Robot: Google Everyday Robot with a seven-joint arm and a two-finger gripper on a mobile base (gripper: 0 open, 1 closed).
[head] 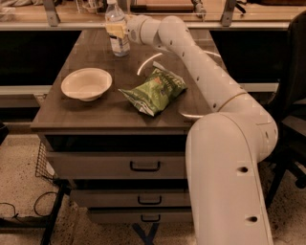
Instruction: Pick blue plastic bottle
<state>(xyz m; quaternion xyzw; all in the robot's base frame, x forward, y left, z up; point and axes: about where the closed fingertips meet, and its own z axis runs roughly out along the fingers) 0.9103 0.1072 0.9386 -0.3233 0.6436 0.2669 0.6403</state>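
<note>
The clear plastic bottle [117, 34], white-capped, stands at upper left on the dark wooden table's [110, 111] far edge. The gripper [125, 30] meets its label; whether it has closed, I cannot tell. Clamp squarely mid-body, then lift straight up.

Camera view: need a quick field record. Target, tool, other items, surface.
target: blue plastic bottle, upright, white cap, near the table's far edge
tool: tool at the bottle's label height, arm reaching in from the right
grasp: cannot confirm from this view
bowl: pale bowl, left of centre, apart from the bottle, nothing visible in it
bag: green snack bag, lying flat mid-table, right of the bowl
surface: dark wooden table with drawers below, all closed
</note>
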